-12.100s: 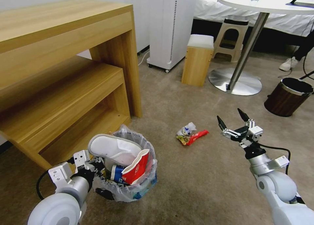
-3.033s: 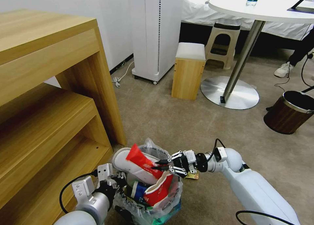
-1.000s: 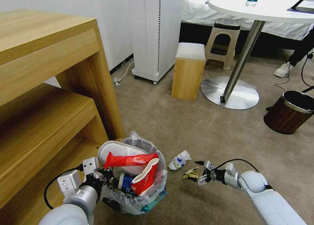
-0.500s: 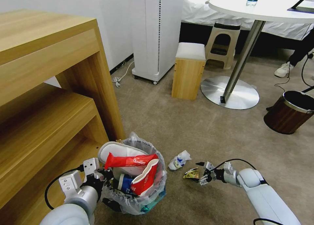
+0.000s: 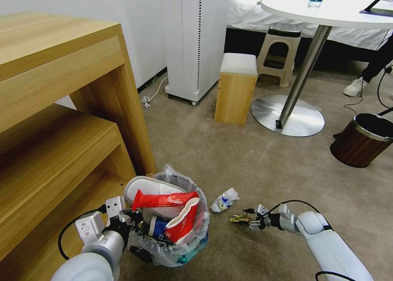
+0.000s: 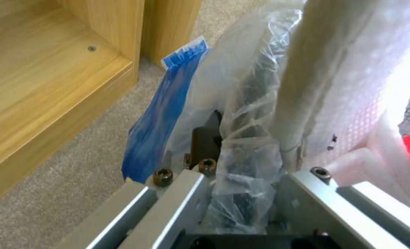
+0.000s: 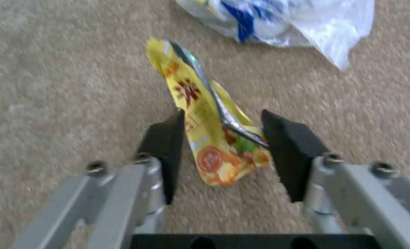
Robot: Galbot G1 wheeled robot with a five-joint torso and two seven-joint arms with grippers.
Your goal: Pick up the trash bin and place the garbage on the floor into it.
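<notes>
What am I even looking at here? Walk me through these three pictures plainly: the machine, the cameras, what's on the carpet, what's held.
This is a wheeled robot with two arms. One camera looks down from its head; the other two ride on the wrists. In the head view, the left gripper is clamped on the rim of the trash bin, already holding a slipper, a red wrapper and cups. The right gripper is low at the floor, its open fingers on either side of a yellow wrapper. A crumpled white-and-blue packet lies nearby.
</notes>
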